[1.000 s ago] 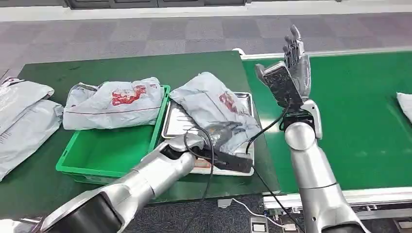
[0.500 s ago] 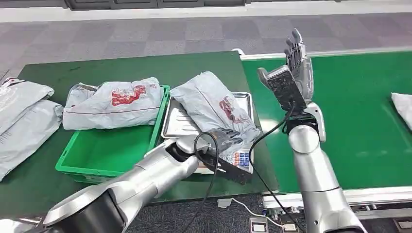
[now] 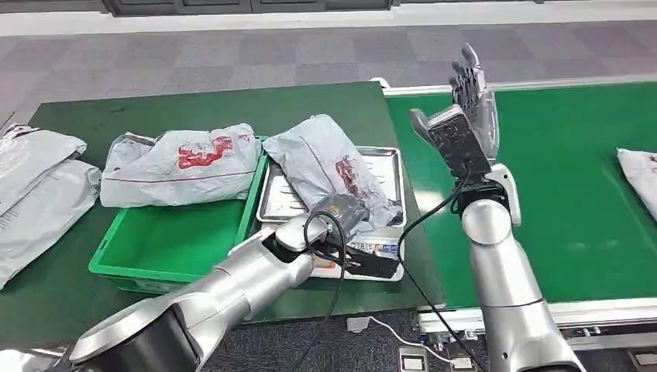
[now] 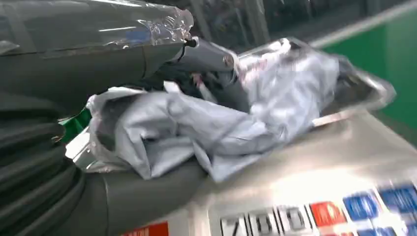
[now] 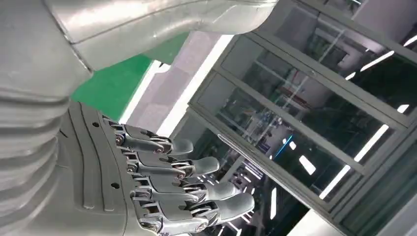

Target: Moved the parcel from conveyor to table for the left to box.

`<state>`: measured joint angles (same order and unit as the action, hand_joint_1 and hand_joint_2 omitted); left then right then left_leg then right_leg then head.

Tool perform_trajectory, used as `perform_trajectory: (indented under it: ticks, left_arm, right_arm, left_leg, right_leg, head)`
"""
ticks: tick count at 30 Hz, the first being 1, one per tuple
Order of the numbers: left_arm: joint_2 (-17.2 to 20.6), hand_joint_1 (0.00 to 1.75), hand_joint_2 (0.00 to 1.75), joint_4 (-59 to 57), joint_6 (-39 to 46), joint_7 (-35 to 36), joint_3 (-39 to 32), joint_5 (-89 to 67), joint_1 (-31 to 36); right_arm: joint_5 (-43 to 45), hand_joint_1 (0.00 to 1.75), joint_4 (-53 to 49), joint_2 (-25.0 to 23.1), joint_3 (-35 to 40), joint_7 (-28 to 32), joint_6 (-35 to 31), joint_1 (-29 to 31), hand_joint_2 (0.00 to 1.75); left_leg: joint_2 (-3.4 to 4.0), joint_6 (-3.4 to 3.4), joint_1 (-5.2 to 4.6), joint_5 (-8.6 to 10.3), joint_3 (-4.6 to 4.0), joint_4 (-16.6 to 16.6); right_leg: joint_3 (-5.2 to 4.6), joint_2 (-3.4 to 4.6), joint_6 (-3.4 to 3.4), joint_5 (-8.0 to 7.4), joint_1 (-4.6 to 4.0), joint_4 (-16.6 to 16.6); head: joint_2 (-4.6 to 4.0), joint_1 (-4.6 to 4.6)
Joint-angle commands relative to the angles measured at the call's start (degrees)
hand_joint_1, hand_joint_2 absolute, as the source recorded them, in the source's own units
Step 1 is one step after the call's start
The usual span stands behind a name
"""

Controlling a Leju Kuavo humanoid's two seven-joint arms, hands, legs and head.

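Left robot hand [image 3: 341, 211] has the grey poly-mailer parcel [image 3: 329, 163] by its near end; the left wrist view shows crumpled film bunched between the thumb and the darker fingers [image 4: 206, 56], so it is closed on the parcel. The parcel lies on the steel tray [image 3: 387, 159], which sits on a weighing scale just beside the green crate [image 3: 147, 256]. The crate is at 9 o'clock of the tray, with another red-printed mailer [image 3: 182, 159] draped over its far rim.

Right robot hand [image 3: 470, 97] is raised over the conveyor belt [image 3: 589, 170], fingers straight and apart, holding nothing. The right wrist view agrees.

My read: the grasp is done, moving the parcel into the crate is the step now.

How to do it well:
- The grip is on loose film, not the contents, so lift slowly and expect the bag to sag and swing.
- Clear the tray lip and crate rim before travelling toward 9 o'clock.
- Aim for the open crate floor at 6 o'clock of the draped mailer, not on top of it.
- Watch the black cable [image 3: 325, 232] looping by the wrist; it could snag the tray edge.
- Keep the right arm parked; another mailer [image 3: 641, 169] is at the belt's 3 o'clock edge.
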<state>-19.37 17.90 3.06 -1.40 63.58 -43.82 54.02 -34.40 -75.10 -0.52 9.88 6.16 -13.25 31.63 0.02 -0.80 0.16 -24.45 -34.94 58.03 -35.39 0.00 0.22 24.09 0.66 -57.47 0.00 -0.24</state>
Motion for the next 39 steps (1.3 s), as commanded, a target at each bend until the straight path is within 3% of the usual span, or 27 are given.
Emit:
perform_trajectory:
  ticks: [1,5,11,12,19,23,28,31,39]
  left_arm:
    - [1.37,1.75,1.75,-1.27,4.44,-0.56,-3.71,0.45,-0.48]
    - [2.15,1.75,1.75,1.34,14.90,-3.30,-6.95,0.23,1.44]
    - [2.05,1.75,1.75,1.44,14.35,-3.28,-7.18,0.30,1.92]
    - [2.30,1.75,1.75,2.52,18.57,-4.26,-8.21,0.24,2.06]
    - [3.14,1.75,1.75,8.67,19.00,-3.74,-12.83,-1.87,8.47]
    - [6.07,1.75,1.75,8.74,24.68,-1.12,-14.87,-6.03,12.12]
    - [12.77,1.75,1.75,11.57,35.26,6.37,-18.75,-22.57,14.34]
    - [12.97,1.75,1.75,12.54,34.72,5.06,-21.77,-24.74,13.37]
    - [12.62,1.75,1.75,12.62,34.89,5.25,-21.76,-25.08,13.08]
  right_arm:
    - [0.09,0.00,1.67,0.89,0.66,-0.33,0.59,1.37,1.75]
    - [-0.24,0.00,-0.15,-0.53,0.78,0.43,-1.15,1.10,1.75]
    - [-0.22,0.00,-0.12,-0.43,0.72,0.39,-1.16,1.09,1.75]
    - [-0.13,0.00,0.33,-0.51,0.70,0.17,-1.00,1.33,1.75]
    - [1.45,0.00,3.35,-0.21,1.16,0.58,-0.77,3.74,1.75]
    - [2.40,0.00,4.12,-0.28,1.90,0.92,-0.71,4.61,1.75]
    - [4.58,0.00,5.64,0.98,3.73,0.95,-1.38,5.32,1.75]
    - [4.96,0.00,5.62,1.22,4.02,0.97,-1.54,5.30,1.75]
    - [4.97,0.00,5.58,1.21,4.06,0.97,-1.54,5.30,1.75]
  left_leg:
    - [0.06,0.01,-0.01,-0.03,0.08,-0.05]
    - [0.09,0.00,-0.02,-0.04,0.04,-0.05]
    - [0.11,0.00,0.01,-0.05,-0.01,-0.02]
    - [0.08,0.00,0.00,-0.03,-0.04,-0.01]
    - [0.07,0.02,0.00,-0.02,-0.22,0.09]
    - [0.15,0.00,0.02,-0.03,-0.16,0.07]
    - [0.24,-0.01,0.01,-0.03,-0.15,0.07]
    - [0.18,-0.06,0.00,0.02,-0.08,0.01]
    - [0.10,-0.05,0.03,0.03,-0.10,0.03]
  right_leg:
    - [0.06,0.06,0.00,0.01,0.01,0.05]
    - [0.02,0.09,-0.02,0.01,0.02,0.03]
    - [0.00,0.10,-0.01,0.00,0.00,0.04]
    - [-0.02,0.08,-0.01,0.00,0.00,0.02]
    - [-0.17,0.04,-0.01,-0.01,0.01,-0.08]
    - [-0.14,0.13,-0.02,-0.03,-0.01,-0.06]
    - [-0.16,0.22,-0.03,-0.04,-0.01,-0.12]
    - [-0.11,0.17,-0.02,-0.02,0.00,-0.10]
    - [-0.08,0.10,0.00,-0.01,-0.01,-0.08]
  head:
    - [0.00,0.00]
    - [0.00,0.00]
    - [0.00,0.00]
    - [0.00,0.00]
    - [0.00,0.00]
    - [0.00,0.00]
    - [0.00,0.00]
    - [0.00,0.00]
    - [0.00,0.00]
